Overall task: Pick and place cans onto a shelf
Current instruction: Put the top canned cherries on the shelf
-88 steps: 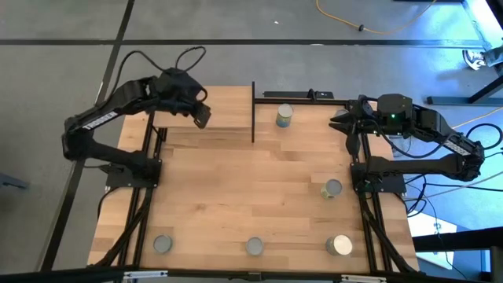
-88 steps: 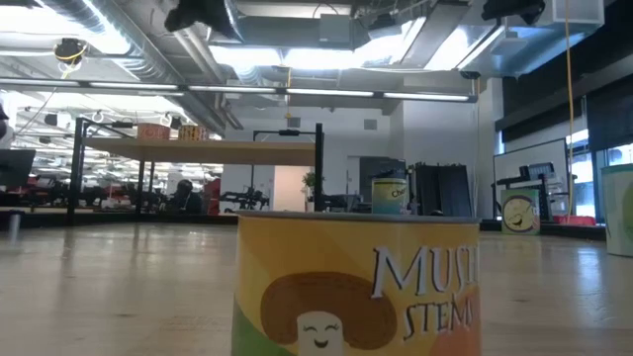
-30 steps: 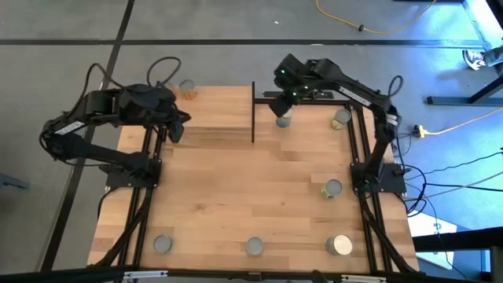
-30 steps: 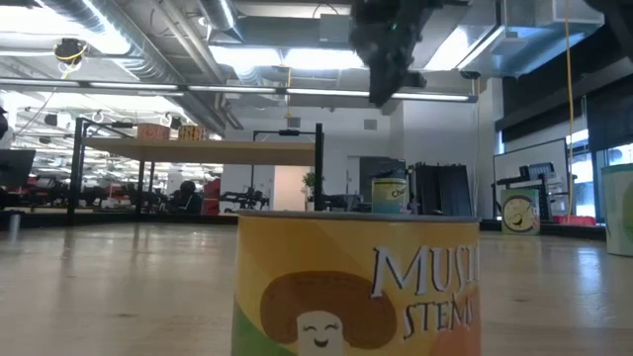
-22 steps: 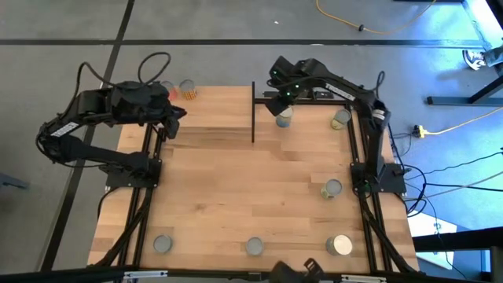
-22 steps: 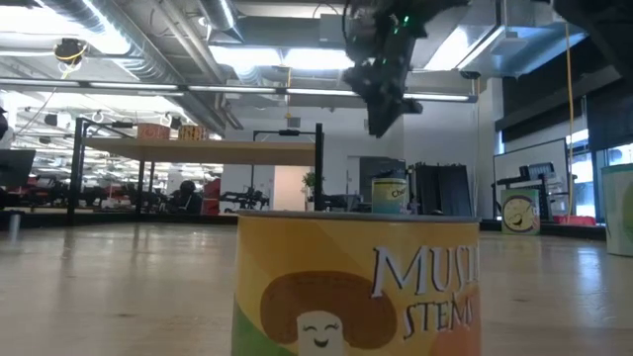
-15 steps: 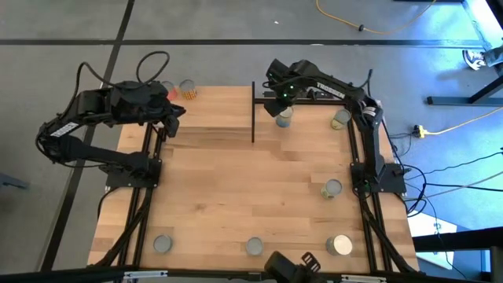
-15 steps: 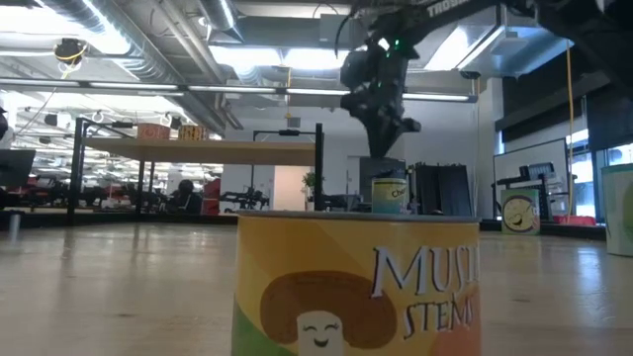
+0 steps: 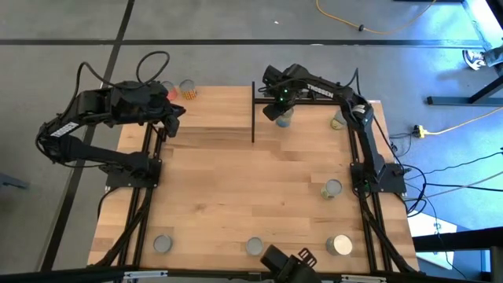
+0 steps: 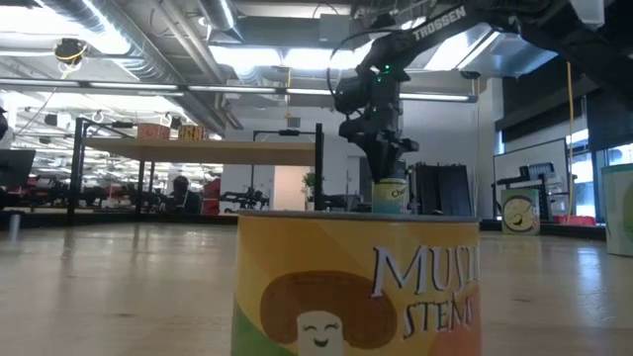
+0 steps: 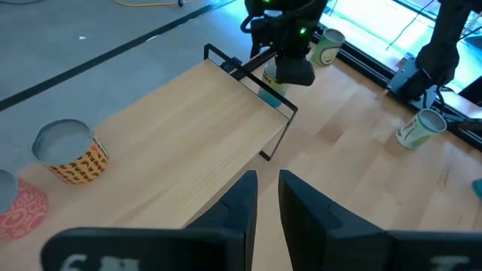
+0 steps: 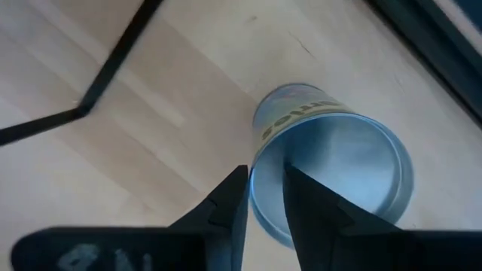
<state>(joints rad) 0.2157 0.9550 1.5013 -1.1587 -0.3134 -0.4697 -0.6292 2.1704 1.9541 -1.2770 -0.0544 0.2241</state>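
Right gripper (image 9: 275, 111) poised just above can (image 12: 331, 169), upper centre of high view, beside shelf (image 9: 220, 110) upright; fingers nearly together, grasping nothing. No widening: keep rim wall between fingers, settle, close. Left gripper (image 11: 265, 197) idle, narrow gap, empty, upper left.

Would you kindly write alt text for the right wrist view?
The right end effector hovers directly above an upright can, its two dark fingers narrowly apart over the silvery top. A black shelf upright crosses the light wood nearby.
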